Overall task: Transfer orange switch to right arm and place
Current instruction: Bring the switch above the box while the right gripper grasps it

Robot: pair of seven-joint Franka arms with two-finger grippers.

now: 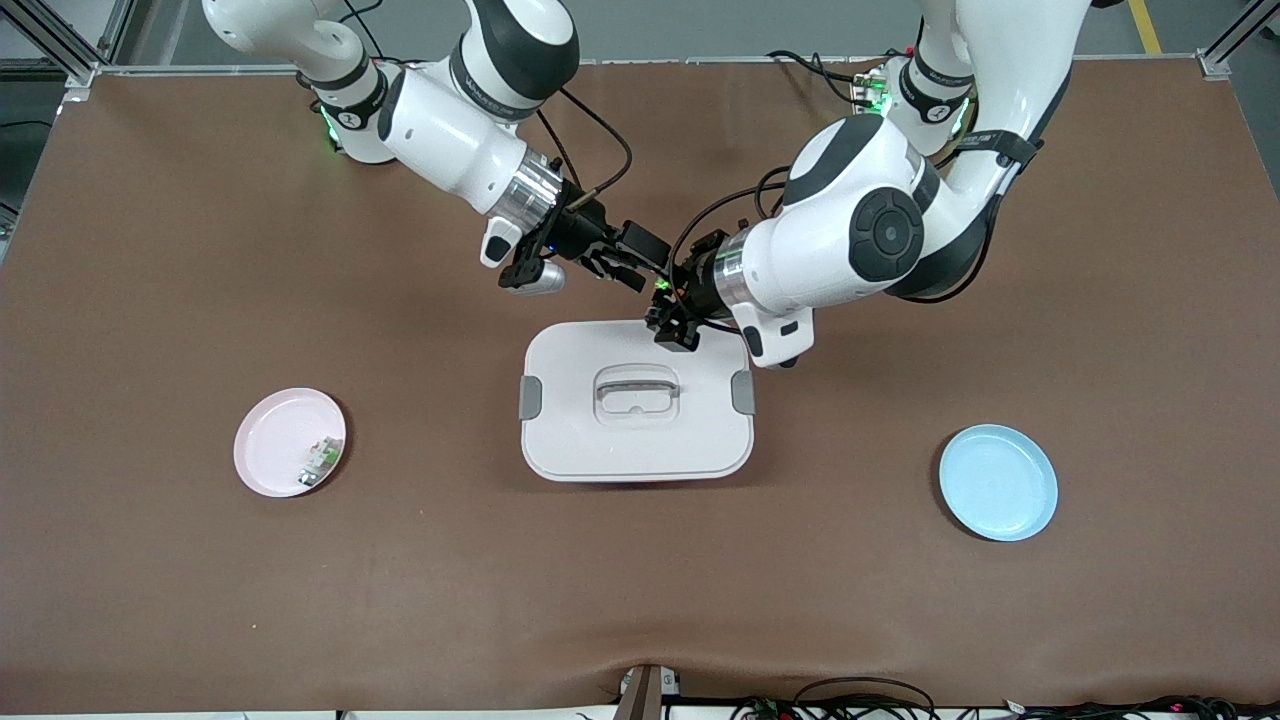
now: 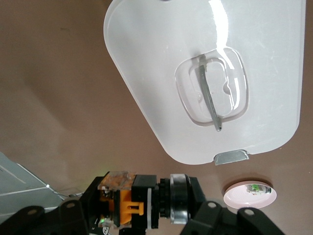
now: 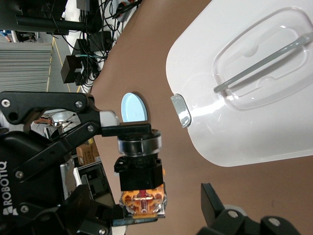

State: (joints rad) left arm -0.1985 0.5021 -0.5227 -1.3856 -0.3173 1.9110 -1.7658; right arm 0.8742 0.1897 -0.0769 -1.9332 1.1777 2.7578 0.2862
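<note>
The orange switch (image 2: 132,203) is a black barrel with a silver ring and an orange end. My left gripper (image 2: 142,200) is shut on it end to end, up in the air over the edge of the white box lid (image 1: 637,420) nearest the robots' bases. In the front view the switch (image 1: 662,290) is mostly hidden between the two hands. My right gripper (image 3: 151,210) is open, with its fingers on either side of the switch (image 3: 139,171) and a gap still showing at one finger (image 3: 215,205). The two grippers, left (image 1: 672,305) and right (image 1: 622,268), meet there.
The white lidded box with grey clips and a handle (image 1: 637,385) stands mid-table. A pink plate (image 1: 275,430) holding a small green-and-white component (image 1: 320,462) lies toward the right arm's end. A blue plate (image 1: 998,482) lies toward the left arm's end.
</note>
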